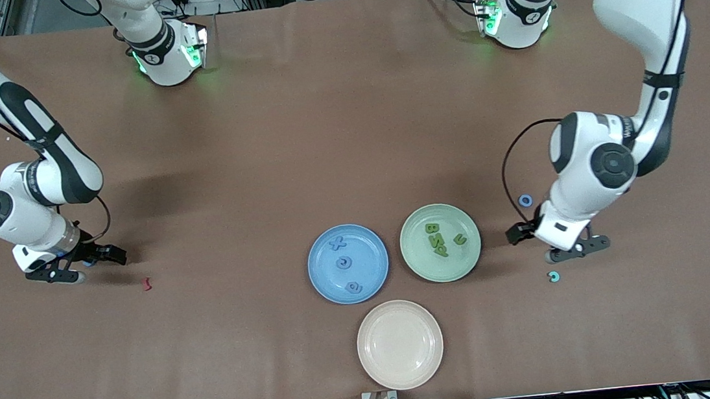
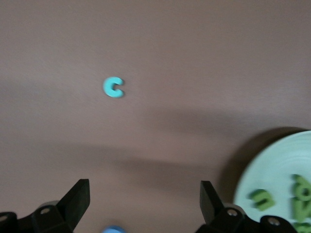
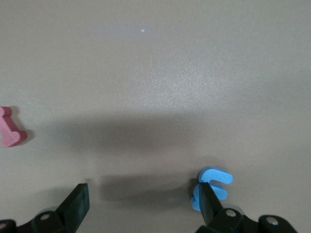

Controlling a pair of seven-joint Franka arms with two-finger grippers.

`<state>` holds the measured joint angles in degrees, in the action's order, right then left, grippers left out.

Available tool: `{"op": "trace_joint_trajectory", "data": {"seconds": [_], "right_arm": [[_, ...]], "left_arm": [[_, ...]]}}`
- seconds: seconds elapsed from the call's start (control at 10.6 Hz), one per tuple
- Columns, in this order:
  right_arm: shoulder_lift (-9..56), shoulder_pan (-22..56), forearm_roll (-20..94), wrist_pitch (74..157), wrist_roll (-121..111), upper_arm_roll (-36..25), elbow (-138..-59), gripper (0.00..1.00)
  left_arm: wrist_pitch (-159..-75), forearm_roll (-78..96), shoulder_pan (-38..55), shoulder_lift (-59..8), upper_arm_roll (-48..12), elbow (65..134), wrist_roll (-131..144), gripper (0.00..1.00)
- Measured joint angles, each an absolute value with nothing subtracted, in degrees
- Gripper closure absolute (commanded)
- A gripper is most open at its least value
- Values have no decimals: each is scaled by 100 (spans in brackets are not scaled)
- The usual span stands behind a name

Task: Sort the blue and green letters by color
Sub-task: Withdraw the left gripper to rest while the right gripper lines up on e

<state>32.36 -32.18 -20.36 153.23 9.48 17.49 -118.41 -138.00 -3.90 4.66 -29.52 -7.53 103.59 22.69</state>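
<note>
The cream plate (image 1: pixel 399 345) sits empty at the counter's near edge, midway along it. Just farther in stand the blue plate (image 1: pixel 348 263), holding three blue letters (image 1: pixel 343 263), and the green plate (image 1: pixel 440 242), holding a cluster of green letters (image 1: pixel 435 238); the two plates are close side by side.

Toward the left arm's end, a teal C (image 1: pixel 554 277) lies on the bare counter near the left pincer (image 1: pixel 558 242), whose fingers stand wide apart and hold nothing. A blue ring (image 1: pixel 526 200) lies a little farther in, beside that arm.

Toward the right arm's end, a dark red letter (image 1: pixel 147 284) lies alone, and the right pincer (image 1: pixel 84 263) hangs low with its fingers apart, a loose blue letter (image 3: pixel 212 187) against one fingertip; its shape is hard to read, perhaps a C.

The loose blues seem the work left. For the right pincer, the sound move would be to shift sideways so the letter sits centred between the fingers, drop until the tips nearly meet the counter, then close squarely across its flat sides so it cannot squirt out.
</note>
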Motion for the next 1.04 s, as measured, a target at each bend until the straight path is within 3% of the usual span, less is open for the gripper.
{"op": "trace_joint_trajectory", "data": {"seconds": [0.57, 1.04], "right_arm": [[3068, -3503, -1731, 14856, 1256, 1744, -11674, 0], [3241, -3480, -1335, 14757, 1933, 1775, -11649, 0]], "left_arm": [[-13444, -426, -330, -2501, -609, 10438, 582, 0], [-12229, 79, -226, -1327, -613, 10401, 858, 0]]}}
